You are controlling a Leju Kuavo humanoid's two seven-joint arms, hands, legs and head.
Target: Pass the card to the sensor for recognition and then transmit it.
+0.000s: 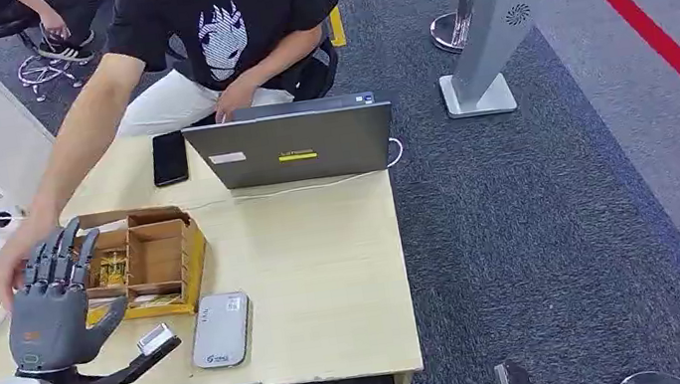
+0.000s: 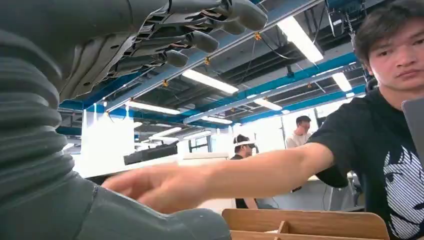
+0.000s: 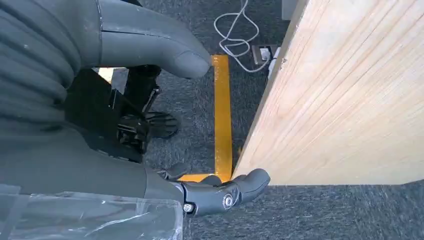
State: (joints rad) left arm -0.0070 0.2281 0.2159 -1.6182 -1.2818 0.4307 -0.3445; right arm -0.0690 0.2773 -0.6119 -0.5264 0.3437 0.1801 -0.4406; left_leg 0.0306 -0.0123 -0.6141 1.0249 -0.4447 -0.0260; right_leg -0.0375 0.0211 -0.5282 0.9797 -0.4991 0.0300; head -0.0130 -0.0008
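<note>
In the head view the left hand (image 1: 52,303) hovers open with fingers angled up and nothing in it, over the wooden box (image 1: 147,261) at nine o'clock on the table (image 1: 326,264); a person's hand (image 1: 13,266) reaches in just behind it. The sensor (image 1: 221,329) lies near the box at five o'clock from it. No card is clearly visible; it may be in the box. The left wrist view shows straight fingers (image 2: 200,40) above the box rim, so I judge the hand should lower slowly once the person withdraws. In the right wrist view the right hand (image 3: 165,165) hangs beside the table, open and holding nothing.
</note>
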